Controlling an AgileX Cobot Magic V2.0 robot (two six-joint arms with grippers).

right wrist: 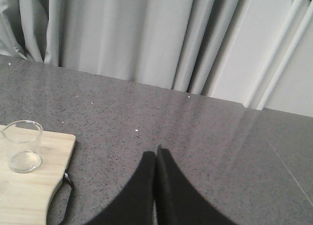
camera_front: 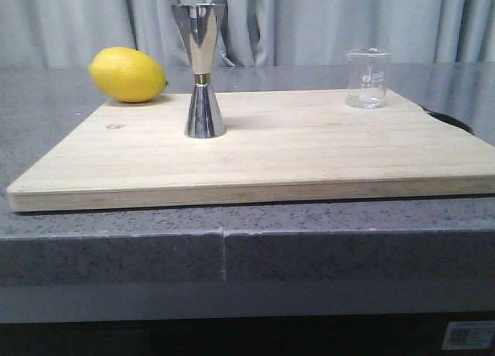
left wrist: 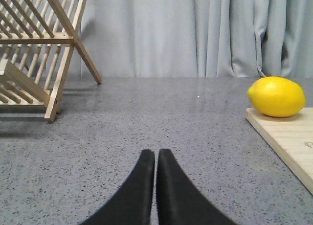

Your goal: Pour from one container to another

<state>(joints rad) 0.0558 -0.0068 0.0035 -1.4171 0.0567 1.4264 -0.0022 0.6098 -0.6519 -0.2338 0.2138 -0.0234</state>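
I count one beaker, one jigger, one lemon and one cutting board on the grey surface. In the front view the clear beaker stands upright at the board's upper right, the steel jigger upright left of centre, well apart from it; the lemon sits at upper left, touching the board's far corner. Both the left gripper and the right gripper have jaws pressed together, holding nothing. A wooden rack is cut off at the left wrist frame's upper left. The beaker holds no liquid.
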